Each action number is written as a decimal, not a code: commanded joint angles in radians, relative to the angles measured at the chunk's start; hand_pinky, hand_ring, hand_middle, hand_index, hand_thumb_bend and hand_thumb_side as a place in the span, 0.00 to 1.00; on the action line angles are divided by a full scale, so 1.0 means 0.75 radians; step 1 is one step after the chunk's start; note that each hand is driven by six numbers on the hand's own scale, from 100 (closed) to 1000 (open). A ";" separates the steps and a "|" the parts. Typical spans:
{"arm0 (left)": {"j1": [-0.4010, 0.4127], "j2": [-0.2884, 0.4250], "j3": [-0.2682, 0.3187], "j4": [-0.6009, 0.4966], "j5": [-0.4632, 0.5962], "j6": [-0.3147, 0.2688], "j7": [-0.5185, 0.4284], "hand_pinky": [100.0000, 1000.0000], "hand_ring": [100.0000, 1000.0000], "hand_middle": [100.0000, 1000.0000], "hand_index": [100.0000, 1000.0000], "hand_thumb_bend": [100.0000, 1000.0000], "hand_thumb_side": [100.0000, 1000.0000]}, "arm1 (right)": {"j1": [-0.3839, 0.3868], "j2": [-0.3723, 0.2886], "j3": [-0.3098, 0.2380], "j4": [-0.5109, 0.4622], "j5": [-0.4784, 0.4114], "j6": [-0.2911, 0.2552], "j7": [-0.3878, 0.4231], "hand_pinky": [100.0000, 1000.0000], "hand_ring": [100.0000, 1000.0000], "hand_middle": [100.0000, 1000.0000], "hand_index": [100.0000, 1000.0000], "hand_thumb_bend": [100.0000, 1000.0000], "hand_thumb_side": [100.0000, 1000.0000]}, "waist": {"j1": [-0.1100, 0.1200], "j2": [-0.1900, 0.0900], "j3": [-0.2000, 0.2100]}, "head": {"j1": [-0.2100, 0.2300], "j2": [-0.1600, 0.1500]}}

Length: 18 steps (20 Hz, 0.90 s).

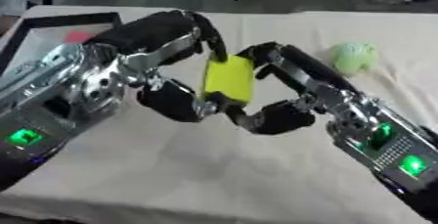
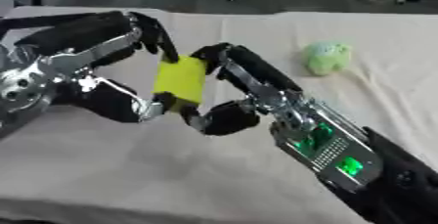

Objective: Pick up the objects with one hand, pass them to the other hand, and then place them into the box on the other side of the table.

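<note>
Yellow cube-shaped block (image 1: 229, 78) pinched between curled fingers of left hand (image 1: 163, 71) and right hand (image 1: 287, 88), block's edges partly hidden, blurred pale green soft lump (image 1: 353, 56) on counter (image 1: 205, 169), black-rimmed box (image 1: 51, 27) cut off.

The table (image 1: 214, 169) has a matt beige cloth over it, a bit wrinkly. The yellow block (image 1: 229, 78) looks smooth and matt, like foam or plastic. Both hands, left hand (image 1: 163, 66) and right hand (image 1: 287, 91), are glossy black plastic with shiny silver metal. The green toy (image 1: 353, 56) looks soft and fuzzy.
</note>
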<state>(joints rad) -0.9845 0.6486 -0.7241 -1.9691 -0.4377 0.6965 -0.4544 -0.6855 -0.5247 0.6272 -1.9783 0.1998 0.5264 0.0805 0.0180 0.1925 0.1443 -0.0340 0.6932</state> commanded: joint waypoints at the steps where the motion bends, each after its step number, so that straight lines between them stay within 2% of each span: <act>1: -0.012 0.013 0.012 0.006 -0.026 0.006 -0.018 0.82 0.78 0.76 0.90 0.49 0.19 | -0.019 -0.009 -0.011 -0.029 -0.003 -0.010 -0.001 0.70 0.75 0.62 0.57 0.14 0.00 | 0.021 -0.004 0.000 | 0.003 0.002; 5: -0.011 0.012 0.014 0.007 -0.050 -0.001 -0.038 0.82 0.78 0.76 0.94 0.55 0.21 | -0.018 -0.010 -0.010 -0.029 -0.002 -0.011 -0.001 0.71 0.75 0.62 0.57 0.14 0.00 | 0.021 -0.004 0.000 | 0.005 -0.002; 11: -0.009 0.008 0.015 0.018 -0.068 -0.004 -0.053 0.82 0.78 0.76 0.93 0.57 0.24 | -0.017 -0.010 -0.010 -0.029 -0.001 -0.013 -0.002 0.70 0.75 0.62 0.57 0.14 0.00 | 0.021 -0.003 -0.002 | 0.008 -0.004; 14: -0.009 0.005 0.015 0.027 -0.072 -0.003 -0.052 0.81 0.78 0.76 0.92 0.57 0.23 | -0.016 -0.012 -0.010 -0.029 -0.002 -0.018 -0.004 0.70 0.75 0.62 0.57 0.14 0.00 | 0.022 -0.003 -0.003 | 0.009 -0.005; 18: -0.012 0.003 0.023 0.016 -0.071 0.000 -0.025 0.81 0.77 0.75 0.93 0.56 0.17 | -0.014 -0.014 -0.009 -0.029 -0.006 -0.018 -0.004 0.70 0.75 0.62 0.57 0.15 0.00 | 0.022 -0.004 -0.003 | 0.006 -0.004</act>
<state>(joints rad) -0.9844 0.6385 -0.7235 -1.9567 -0.4845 0.6859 -0.4726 -0.6804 -0.5247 0.6306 -1.9783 0.1984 0.5194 0.0798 0.0229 0.1925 0.1421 -0.0294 0.6929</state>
